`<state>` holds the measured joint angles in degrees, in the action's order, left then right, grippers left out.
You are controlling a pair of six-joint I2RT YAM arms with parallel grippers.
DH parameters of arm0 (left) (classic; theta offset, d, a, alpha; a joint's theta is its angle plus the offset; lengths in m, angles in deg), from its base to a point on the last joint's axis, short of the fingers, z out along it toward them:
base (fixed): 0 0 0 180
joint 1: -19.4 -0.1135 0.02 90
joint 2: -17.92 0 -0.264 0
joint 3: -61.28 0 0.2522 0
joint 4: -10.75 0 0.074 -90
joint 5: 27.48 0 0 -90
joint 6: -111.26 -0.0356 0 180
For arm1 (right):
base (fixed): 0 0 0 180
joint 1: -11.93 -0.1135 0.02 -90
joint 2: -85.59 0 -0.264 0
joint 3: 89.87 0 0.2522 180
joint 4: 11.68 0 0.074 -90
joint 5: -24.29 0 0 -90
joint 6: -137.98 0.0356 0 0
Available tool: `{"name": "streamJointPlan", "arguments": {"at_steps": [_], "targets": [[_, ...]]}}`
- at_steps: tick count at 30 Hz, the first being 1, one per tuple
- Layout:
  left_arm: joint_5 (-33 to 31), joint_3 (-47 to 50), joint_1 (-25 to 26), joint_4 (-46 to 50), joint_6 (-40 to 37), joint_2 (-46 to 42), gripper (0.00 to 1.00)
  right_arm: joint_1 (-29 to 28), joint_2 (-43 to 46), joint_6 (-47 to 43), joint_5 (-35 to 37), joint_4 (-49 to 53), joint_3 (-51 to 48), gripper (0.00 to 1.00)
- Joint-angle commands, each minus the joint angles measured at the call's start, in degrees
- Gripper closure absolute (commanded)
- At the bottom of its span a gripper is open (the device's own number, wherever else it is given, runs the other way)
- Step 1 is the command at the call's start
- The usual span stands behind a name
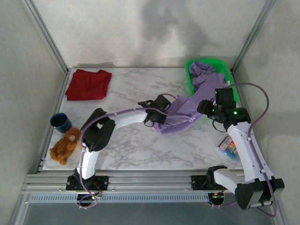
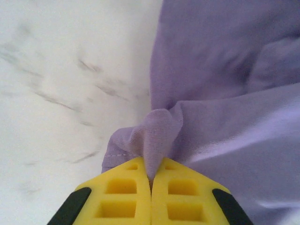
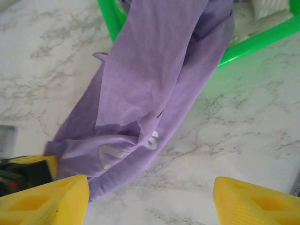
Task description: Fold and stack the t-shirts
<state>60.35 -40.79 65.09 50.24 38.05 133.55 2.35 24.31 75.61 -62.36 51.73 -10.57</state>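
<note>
A lavender t-shirt [image 1: 187, 112] trails from the green basket [image 1: 190, 75] down onto the marble table, white lettering [image 3: 150, 140] showing on it. My left gripper [image 1: 161, 117] is shut on that shirt's bunched lower-left edge [image 2: 154, 129], cloth pinched between the yellow fingertips [image 2: 151, 164]. My right gripper [image 1: 206, 110] hovers over the same shirt [image 3: 154, 70], open. More lavender t-shirts [image 1: 206, 72] lie heaped in the basket. A dark red t-shirt [image 1: 88, 84] lies flat at the far left corner.
A blue mug [image 1: 61, 123] and a brown fuzzy toy [image 1: 65, 145] sit at the left edge. A small colourful box [image 1: 228, 145] lies at the right edge by the right arm. The basket rim [image 3: 253, 42] stands close beyond the right gripper.
</note>
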Motion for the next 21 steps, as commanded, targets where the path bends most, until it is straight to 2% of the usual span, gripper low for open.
{"name": "streamJointPlan", "arguments": {"at_steps": [1, 4, 6, 8, 11, 13, 17, 21], "targets": [[-7.2, -9.3, -3.0, 5.8, -3.7, -13.0, 1.0, 0.4, 2.3, -1.1, 0.2, 2.6, 4.2, 0.29], [-8.1, -12.7, -7.1, 10.6, -4.9, -17.9, 1.0, 0.5, 2.7, -0.7, -0.2, 3.3, 6.0, 0.29], [-12.0, -11.5, -8.4, 13.9, -6.6, -20.3, 1.0, 0.4, 2.8, -0.5, -0.4, 3.7, 6.8, 0.29], [-14.5, -7.4, -10.9, 16.3, -6.9, -23.5, 1.0, 0.4, 2.6, -0.4, -0.4, 4.5, 7.6, 0.29], [-13.9, 1.7, -18.0, 17.7, -5.7, -30.4, 1.0, 0.4, 2.1, -0.5, -0.8, 4.8, 7.9, 0.29], [-7.7, 7.9, -22.4, 15.6, -5.1, -35.5, 1.0, 0.4, 1.6, -0.3, -1.6, 4.9, 7.6, 0.29], [0.8, 21.7, -23.1, 11.1, -3.5, -40.7, 1.0, 0.3, -0.6, 0.9, -3.7, 2.6, 5.9, 0.3], [-1.2, 33.0, -26.3, 9.2, 0.0, -42.8, 1.0, -0.9, -2.9, 2.9, -5.3, 0.2, 4.9, 0.3]]}}
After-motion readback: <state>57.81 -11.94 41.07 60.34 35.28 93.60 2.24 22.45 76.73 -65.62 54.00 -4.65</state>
